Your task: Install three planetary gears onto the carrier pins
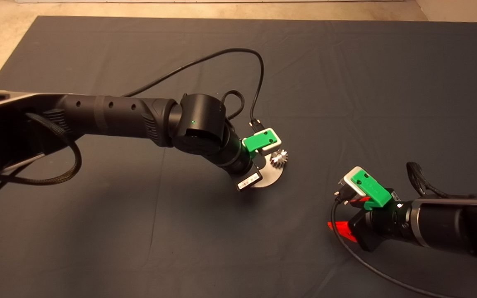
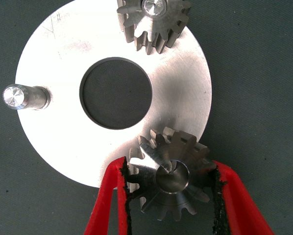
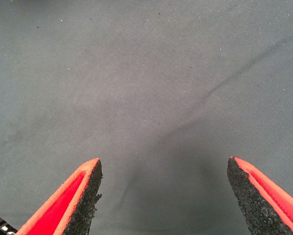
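My left pincer point(image 2: 171, 196) pinches a gear point(image 2: 170, 172) above a pin at the disc point(image 2: 63, 73) rim. A second gear point(image 2: 154, 22) sits on another pin; the third pin point(image 2: 24, 97) stands bare. The disc lies mid-mat point(image 1: 346, 82). My right pincer point(image 3: 163, 196) hovers spread over bare mat, nearer the right edge.

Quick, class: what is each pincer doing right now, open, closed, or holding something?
Left pincer: shut on a planetary gear held above a pin at the disc rim.
Right pincer: open, empty, above bare mat.
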Motion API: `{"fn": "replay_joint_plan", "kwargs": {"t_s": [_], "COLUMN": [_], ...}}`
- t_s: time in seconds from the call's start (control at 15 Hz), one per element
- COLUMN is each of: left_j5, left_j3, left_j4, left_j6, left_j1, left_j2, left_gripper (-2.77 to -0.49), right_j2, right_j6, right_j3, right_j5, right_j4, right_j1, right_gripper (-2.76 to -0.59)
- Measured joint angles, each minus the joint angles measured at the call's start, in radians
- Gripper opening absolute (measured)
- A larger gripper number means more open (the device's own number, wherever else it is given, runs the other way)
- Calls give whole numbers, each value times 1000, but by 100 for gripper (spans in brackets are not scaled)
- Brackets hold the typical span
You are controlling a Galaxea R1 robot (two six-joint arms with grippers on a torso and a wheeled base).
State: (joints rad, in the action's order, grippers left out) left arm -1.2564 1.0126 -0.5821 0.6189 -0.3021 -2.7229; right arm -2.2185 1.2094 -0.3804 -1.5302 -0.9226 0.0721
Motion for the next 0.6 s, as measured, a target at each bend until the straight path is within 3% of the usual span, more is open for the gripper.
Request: {"fn": "replay_joint_plan", "kwargs": {"t_s": [0.6], "left_j5": [2], "left_j3": [0], "left_j4": [1], "left_j6": [-20], "left_j1": [0], "left_j2": [8], "left_gripper": [-256], "right_j2": [0], "right_j6": [0], "right_j3": [0], "right_j5": [0], "right_j4": [0], "right_j1": [0], "right_gripper": [-147]}}
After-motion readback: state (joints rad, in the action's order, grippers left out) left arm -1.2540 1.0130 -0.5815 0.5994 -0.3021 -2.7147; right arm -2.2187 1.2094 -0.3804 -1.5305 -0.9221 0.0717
